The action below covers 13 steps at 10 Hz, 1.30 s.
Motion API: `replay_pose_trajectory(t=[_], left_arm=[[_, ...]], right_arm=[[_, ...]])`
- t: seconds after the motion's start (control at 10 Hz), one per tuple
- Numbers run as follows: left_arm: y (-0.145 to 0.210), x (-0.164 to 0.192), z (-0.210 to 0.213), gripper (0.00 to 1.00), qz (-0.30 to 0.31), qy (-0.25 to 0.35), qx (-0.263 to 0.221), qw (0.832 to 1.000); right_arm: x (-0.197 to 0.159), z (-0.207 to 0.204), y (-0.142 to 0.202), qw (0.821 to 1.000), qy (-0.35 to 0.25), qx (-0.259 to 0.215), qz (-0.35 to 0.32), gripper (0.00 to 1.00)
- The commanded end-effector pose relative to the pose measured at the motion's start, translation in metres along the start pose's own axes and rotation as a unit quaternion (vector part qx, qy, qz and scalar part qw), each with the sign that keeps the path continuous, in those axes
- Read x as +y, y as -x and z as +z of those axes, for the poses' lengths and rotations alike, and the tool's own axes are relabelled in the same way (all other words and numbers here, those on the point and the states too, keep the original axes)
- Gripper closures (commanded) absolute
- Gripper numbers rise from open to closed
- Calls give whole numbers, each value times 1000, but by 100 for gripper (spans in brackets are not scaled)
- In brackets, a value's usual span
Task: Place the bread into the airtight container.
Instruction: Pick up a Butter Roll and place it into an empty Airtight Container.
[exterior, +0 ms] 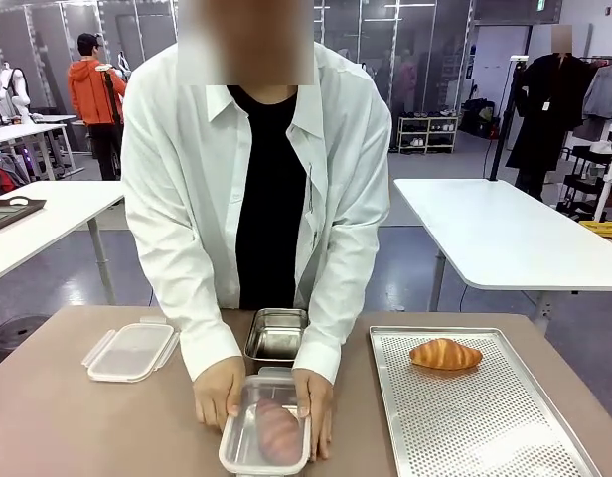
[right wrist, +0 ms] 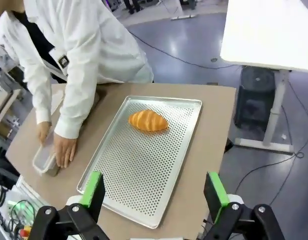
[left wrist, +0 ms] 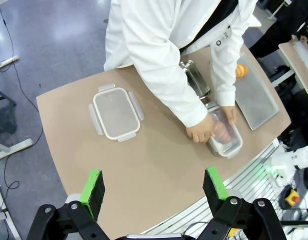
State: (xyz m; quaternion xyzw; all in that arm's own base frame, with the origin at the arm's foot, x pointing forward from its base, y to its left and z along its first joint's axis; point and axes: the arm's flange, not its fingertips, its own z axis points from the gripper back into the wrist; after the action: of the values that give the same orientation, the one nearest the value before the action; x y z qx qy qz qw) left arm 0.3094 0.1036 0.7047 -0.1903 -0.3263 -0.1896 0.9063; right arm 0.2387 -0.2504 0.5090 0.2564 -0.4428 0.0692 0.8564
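The brown table carries a perforated tray along its right edge. At the middle of the near edge the person's hands flank the clear airtight container. Inside lies what seems a reddish-brown bread, its long axis toward the person. An empty steel box stands just behind, and a lid lies toward the left edge. A golden, ridged croissant lies near the tray's far edge, lengthwise along it. The left gripper and right gripper have their fingers wide apart.

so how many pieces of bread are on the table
2: a croissant on the perforated tray, and a darker loaf inside the clear container between the person's hands.
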Motion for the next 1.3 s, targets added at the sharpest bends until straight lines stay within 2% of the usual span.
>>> replay_pose_trajectory(t=[0.0,1.2], left_arm=[[0,-1,1,0,-8,6,-1,1000],[0,-1,1,0,-8,6,-1,1000]], right_arm=[[2,0,-19,1000,-4,6,19,0],[2,0,-19,1000,-4,6,19,0]])
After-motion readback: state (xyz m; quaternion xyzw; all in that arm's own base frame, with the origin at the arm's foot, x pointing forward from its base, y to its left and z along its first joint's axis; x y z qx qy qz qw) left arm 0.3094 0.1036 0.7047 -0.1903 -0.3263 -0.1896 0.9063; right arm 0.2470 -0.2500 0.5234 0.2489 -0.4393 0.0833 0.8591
